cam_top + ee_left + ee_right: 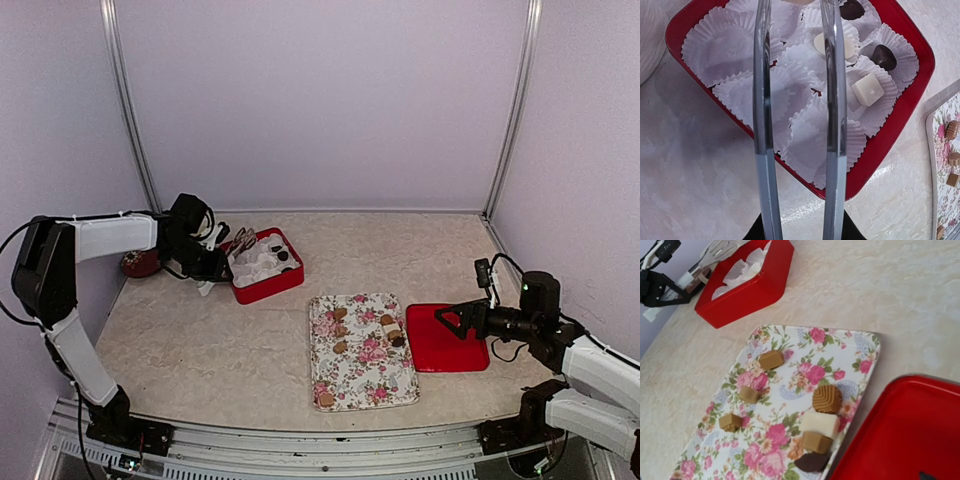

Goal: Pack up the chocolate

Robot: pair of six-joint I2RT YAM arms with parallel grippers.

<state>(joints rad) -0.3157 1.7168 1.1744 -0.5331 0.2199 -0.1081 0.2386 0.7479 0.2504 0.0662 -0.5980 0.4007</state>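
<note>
L pincer [212, 262] grips tongs [762, 125], tips cut off; R pincer [448, 322] agape, empty.

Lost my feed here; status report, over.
Left gripper shut on tongs over red box. Right gripper near red lid, jaws unclear. Some chocolate boxed, rest on floral tray. Nothing seen blocking.

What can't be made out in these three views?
Metal tongs: tips cut off by the left wrist view's top edge.
Right gripper: small and dark from above, a sliver at the right wrist view's bottom edge; open or shut unclear.
Dark red object: partly behind the left arm, top view; unidentifiable.
</note>
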